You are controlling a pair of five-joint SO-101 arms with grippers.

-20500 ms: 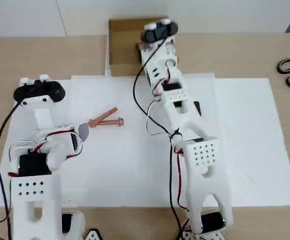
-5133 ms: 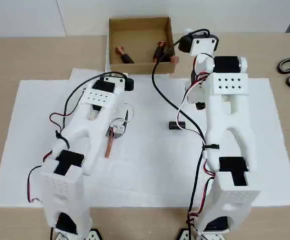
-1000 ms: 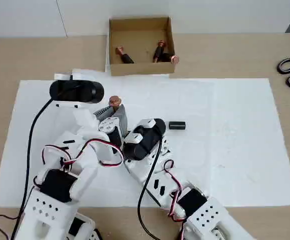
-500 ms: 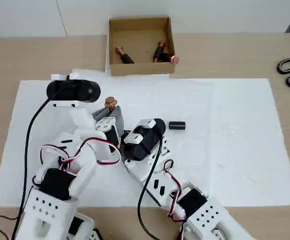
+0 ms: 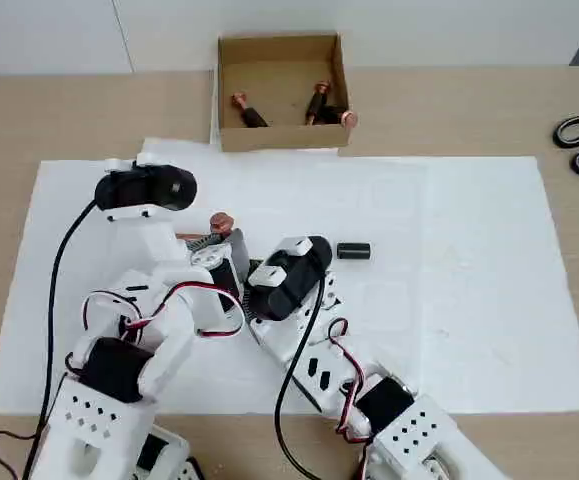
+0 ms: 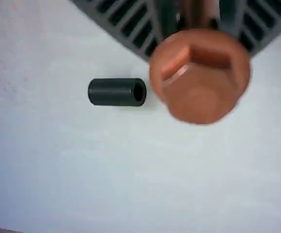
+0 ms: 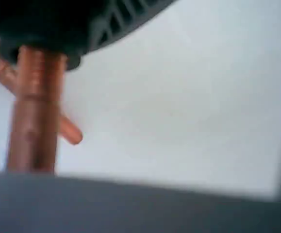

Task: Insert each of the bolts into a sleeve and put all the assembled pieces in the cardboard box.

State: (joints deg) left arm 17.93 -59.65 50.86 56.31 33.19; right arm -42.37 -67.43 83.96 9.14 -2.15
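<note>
— Status of the grip?

— My left fingers (image 5: 226,246) are clamped on the bolt (image 6: 200,75), on the shank close behind the head. The threaded end is in the mouth of a black sleeve. My right arm (image 5: 289,275) sits just beside it, at 4 o'clock. That side grips the sleeve.

— The other sleeve?

— The other sleeve (image 5: 353,251) lies on its side on the white sheet (image 5: 469,300), at 3 o'clock of the bolt, apart from both arms. The cardboard box (image 5: 279,75) stands at 12 o'clock and already holds assembled pieces (image 5: 320,101).

— Recommendation for the insertion?

— In my judgement, the sleeve's bore should be brought square to the shank before any push, with both axes in one line. A tilted entry would likely jam on the thread or send the sleeve rolling. The sleeve is best gripped around its middle, leaving the open end clear. Pressure should come only once the tip is seated.
</note>
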